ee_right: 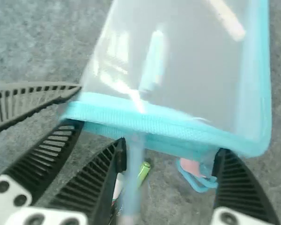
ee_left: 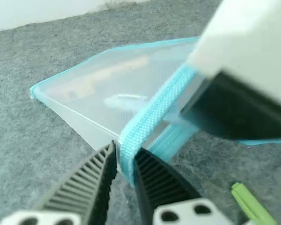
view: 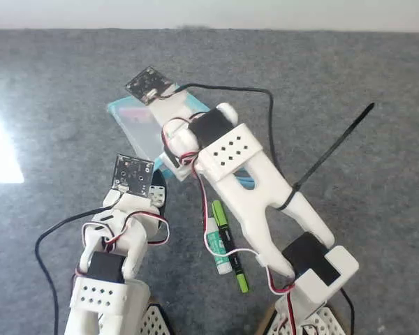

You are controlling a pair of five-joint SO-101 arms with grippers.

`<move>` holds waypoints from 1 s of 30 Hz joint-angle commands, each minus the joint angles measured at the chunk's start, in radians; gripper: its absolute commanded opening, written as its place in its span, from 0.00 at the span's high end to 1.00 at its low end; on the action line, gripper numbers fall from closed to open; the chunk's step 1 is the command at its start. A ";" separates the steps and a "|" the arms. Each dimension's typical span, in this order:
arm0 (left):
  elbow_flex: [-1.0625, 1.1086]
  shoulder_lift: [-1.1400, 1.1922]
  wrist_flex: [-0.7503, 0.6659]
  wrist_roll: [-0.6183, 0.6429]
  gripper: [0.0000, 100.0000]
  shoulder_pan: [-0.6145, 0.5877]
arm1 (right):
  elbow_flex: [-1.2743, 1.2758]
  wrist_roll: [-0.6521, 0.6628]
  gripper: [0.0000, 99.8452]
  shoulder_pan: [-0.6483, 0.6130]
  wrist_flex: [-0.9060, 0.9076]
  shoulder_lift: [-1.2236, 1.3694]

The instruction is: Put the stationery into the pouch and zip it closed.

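- Left tool (ee_left: 125, 152), in the left wrist view, is clamped on the pouch (ee_left: 107, 89). The teal zipper edge is pinched between its ribbed jaws.
- The pouch is translucent with teal trim and lies on the grey surface (ee_left: 33, 140) (something pale shows inside, too blurred to name).
- In the same view, a green pen (ee_left: 250, 206) lies on the surface outside the pouch, and the right arm (ee_left: 243, 42) hangs close over the zipper end.
- In the right wrist view, the right tool (ee_right: 171, 150) has its jaws spread wide, with a stretch of the zipper edge between them and nothing gripped. A teal loop (ee_right: 196, 180) sits near that edge.
- In the high view, the right arm stretches across over the pouch. The left arm (view: 105, 279) sits nearer, its tool at the pouch's near corner.
- The green pen and a white stick (view: 222, 262) lie side by side between the arms (both outside the pouch).
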 commanded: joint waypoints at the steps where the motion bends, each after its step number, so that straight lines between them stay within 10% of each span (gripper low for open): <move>1: -0.015 0.008 -0.006 -0.006 0.99 -0.008 | -0.069 -0.008 0.67 0.025 0.016 -0.148; 14: -0.016 0.008 -0.003 -0.006 0.99 -0.009 | 0.189 0.054 0.67 0.028 0.292 -0.493; 30: -0.041 0.006 0.031 -0.005 0.99 -0.009 | 1.131 0.048 0.67 0.030 -0.341 -0.728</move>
